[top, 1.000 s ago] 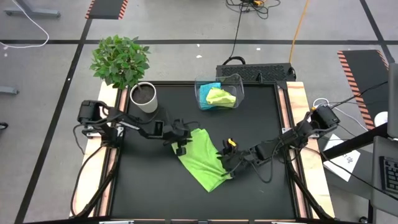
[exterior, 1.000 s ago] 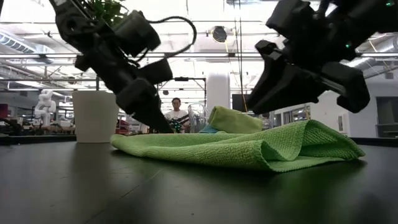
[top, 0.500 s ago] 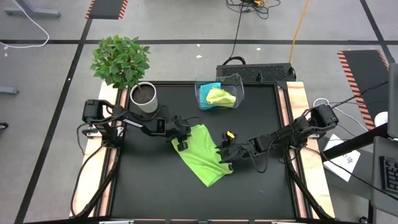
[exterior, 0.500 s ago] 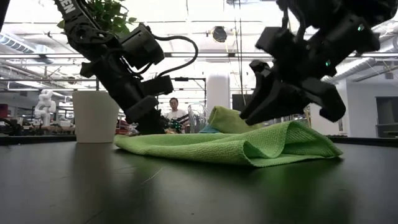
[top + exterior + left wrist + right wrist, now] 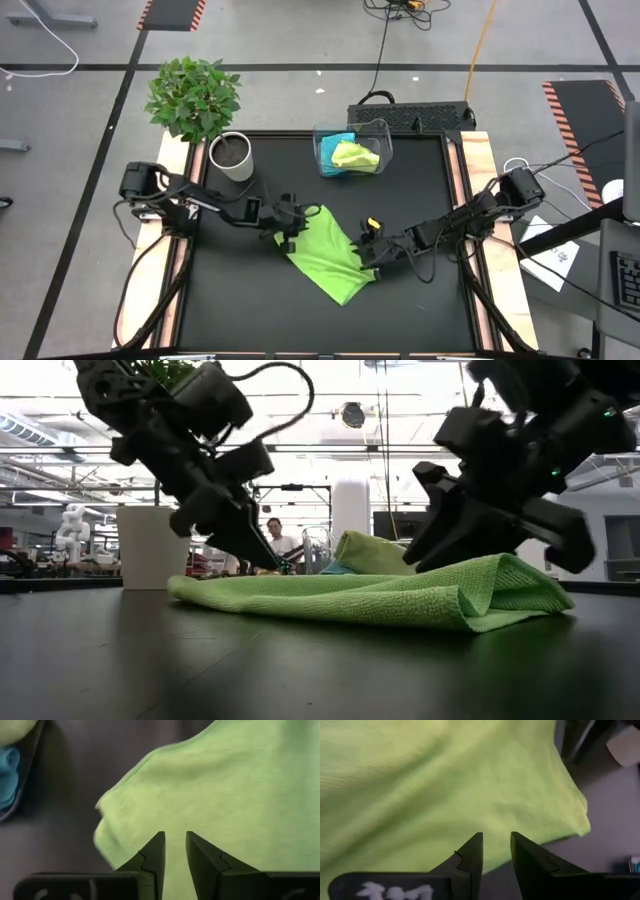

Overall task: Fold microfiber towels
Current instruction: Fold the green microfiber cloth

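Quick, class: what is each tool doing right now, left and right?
Left tool: slightly open, over the lime-green towel, holding nothing.
Right tool: slightly open, over the same towel, holding nothing.

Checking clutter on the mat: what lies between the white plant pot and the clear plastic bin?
Nothing: in the high view only bare black mat separates the white plant pot from the clear plastic bin.

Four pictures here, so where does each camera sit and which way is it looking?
High: overhead, facing straight down; both arms, green towel, clear bin.
Low: table height, facing level across; both arms come in from above.
Left wrist: on the left arm, over the towel's edge, past its fingers.
Right wrist: on the right arm, likewise, fingers.
All four share the towel.
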Tool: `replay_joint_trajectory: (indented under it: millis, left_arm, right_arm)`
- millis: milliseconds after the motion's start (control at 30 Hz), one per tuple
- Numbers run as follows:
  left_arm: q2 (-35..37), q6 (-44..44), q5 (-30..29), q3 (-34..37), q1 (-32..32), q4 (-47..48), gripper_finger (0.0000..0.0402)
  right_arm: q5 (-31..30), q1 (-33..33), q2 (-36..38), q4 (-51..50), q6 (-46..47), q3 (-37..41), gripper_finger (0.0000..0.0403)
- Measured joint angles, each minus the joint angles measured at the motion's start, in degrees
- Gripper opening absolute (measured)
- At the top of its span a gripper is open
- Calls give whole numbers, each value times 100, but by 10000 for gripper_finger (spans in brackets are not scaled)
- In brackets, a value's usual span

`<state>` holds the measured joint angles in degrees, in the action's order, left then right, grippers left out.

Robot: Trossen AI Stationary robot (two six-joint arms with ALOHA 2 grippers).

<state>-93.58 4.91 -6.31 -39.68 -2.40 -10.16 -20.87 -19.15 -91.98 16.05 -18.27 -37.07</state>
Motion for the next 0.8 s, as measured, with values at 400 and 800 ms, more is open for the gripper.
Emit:
replay_joint_trajectory:
  millis: [400, 800]
  left_arm:
    - [282, -418, 518, -4, -816, -338, 81]
    - [45, -831, -358, -15, -740, -262, 81]
  right_arm:
    - [573, -845, 81, 657, -23, -3, 89]
    - [1218, -1297, 8, 1297, 1030, -6, 89]
